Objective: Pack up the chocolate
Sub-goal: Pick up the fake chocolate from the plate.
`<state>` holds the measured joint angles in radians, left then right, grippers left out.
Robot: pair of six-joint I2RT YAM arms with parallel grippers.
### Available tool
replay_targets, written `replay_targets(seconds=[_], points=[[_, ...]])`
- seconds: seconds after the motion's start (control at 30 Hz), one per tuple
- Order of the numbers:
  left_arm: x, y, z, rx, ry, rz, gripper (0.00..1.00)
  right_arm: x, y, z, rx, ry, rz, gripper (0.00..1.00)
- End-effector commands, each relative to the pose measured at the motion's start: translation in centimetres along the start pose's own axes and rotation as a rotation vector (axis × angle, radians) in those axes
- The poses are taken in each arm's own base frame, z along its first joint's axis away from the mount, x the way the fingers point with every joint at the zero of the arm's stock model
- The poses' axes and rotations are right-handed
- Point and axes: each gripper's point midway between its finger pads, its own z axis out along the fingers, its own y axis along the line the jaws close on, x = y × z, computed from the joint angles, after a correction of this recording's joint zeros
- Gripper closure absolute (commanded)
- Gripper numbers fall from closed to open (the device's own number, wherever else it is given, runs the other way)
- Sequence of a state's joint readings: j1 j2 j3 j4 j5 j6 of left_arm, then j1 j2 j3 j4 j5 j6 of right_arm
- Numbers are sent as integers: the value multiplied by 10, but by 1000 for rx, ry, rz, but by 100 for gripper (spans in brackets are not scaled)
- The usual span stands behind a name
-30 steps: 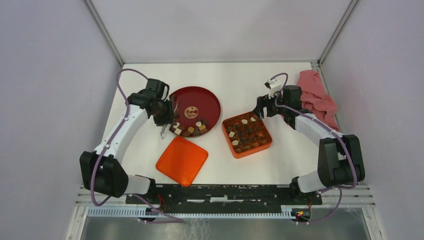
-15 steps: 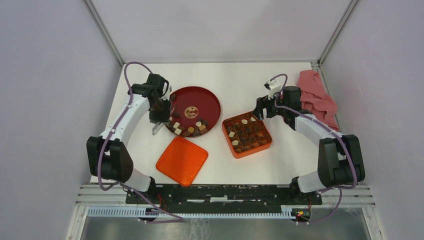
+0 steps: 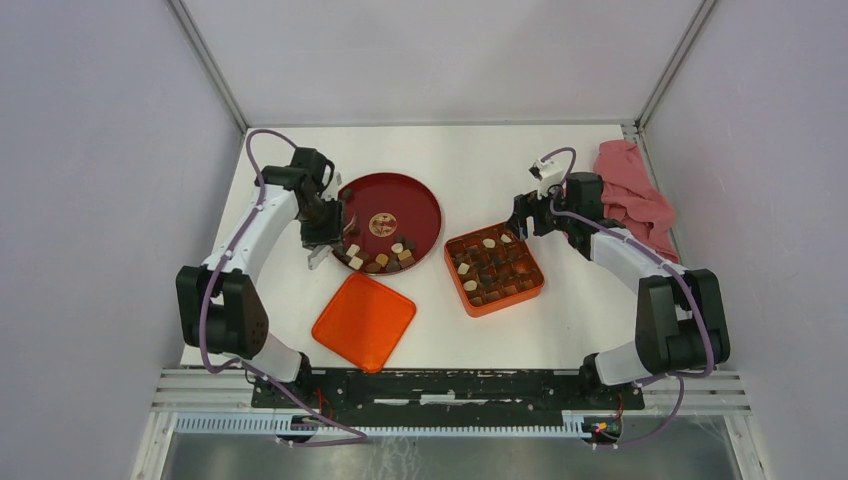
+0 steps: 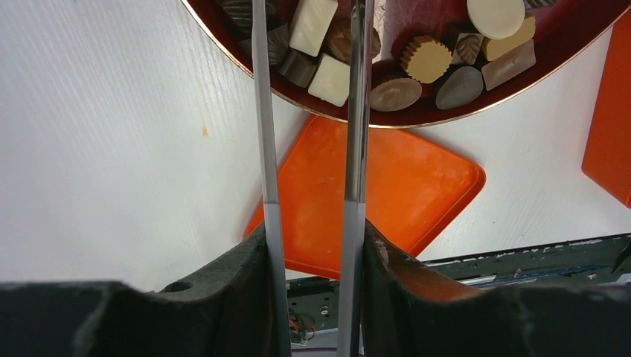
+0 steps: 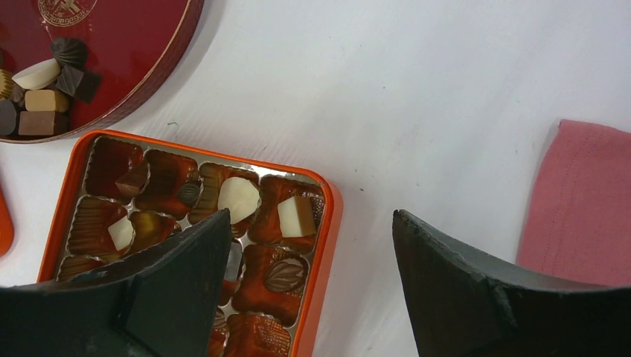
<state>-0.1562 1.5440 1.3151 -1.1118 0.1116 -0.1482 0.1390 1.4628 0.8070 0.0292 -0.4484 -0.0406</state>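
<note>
Loose chocolate (image 3: 378, 258) in dark, tan and white pieces lies at the near edge of the dark red plate (image 3: 400, 185). My left gripper (image 3: 330, 238) is shut on metal tongs (image 4: 266, 111). Their two arms stand apart over white and brown chocolate pieces (image 4: 330, 78) at the plate's rim (image 4: 417, 123); the tips are cut off by the frame. The orange box (image 3: 510, 301) holds several chocolates (image 5: 238, 197) in its compartments. My right gripper (image 5: 311, 216) hangs open above the box's far right corner (image 5: 331, 223), holding nothing.
The orange lid (image 3: 364, 320) lies flat in front of the plate, also under the tongs in the left wrist view (image 4: 387, 193). A pink cloth (image 3: 630, 190) is bunched at the table's far right, beside the right arm (image 5: 580, 193).
My left arm has drawn its elbow in and the gripper with the tongs has shifted slightly back and left along the plate's edge. The right arm has not moved.
</note>
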Motion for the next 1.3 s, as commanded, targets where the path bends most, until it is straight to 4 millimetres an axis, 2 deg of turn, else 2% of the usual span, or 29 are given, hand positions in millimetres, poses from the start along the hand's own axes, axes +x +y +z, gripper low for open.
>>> replay_targets(seconds=[0.0,0.43,0.6,0.87,1.27], points=[[-3,-10,-6,42,-32,-74,53,-10,1,1,-14,-32,-3,15],[5,-10,8,47,18,-94,53,-11,0,0,-13,-36,1,15],[10,-4,12,13,38,-102,53,-12,0,0,-13,-38,1,15],[12,-7,17,30,66,-112,53,-11,0,1,-17,-36,5,15],[-8,-7,27,26,66,-92,54,-12,0,1,-16,-39,6,15]])
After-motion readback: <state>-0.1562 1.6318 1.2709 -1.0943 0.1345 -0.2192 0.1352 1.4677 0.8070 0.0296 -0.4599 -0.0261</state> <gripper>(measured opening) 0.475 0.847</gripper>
